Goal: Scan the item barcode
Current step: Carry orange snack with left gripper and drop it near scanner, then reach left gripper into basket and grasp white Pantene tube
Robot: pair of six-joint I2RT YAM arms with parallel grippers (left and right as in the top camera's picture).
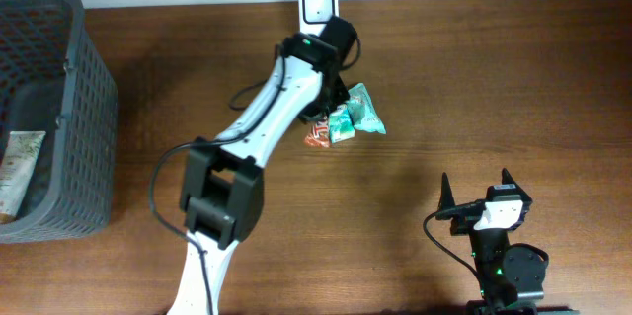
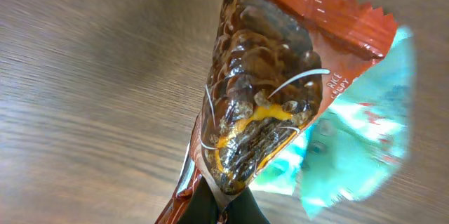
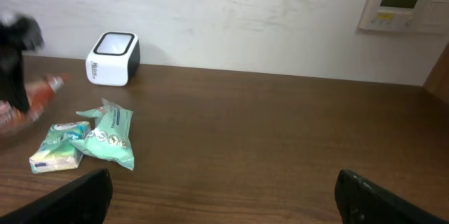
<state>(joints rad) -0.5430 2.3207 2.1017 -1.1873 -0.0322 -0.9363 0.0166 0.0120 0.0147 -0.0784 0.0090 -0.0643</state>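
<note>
Red-orange foil is what I see pinched in the left gripper point(image 2: 221, 206). Its jaws are clamped on one end of the red-orange packet point(image 2: 266, 97), which fills the left wrist view with its glossy printed face towards the camera. I judge the pick as done.

What is left is to let the packet go beside the teal packets. The white scanner point(image 1: 318, 4) stands at the far edge of the surface point(image 1: 494, 78). In the overhead view the packet hangs on the near side of it, with the wrist between them, so it is not presented to the window. I cannot find the barcode on any side I can see.

The packet is just beside the two teal packets point(image 1: 355, 118) lying on the surface; whether it touches them I cannot tell. The right gripper point(image 1: 476, 192) rests well apart at the near edge, jaws wide, holding nothing. A grey basket point(image 1: 59, 78) stands at the left.
</note>
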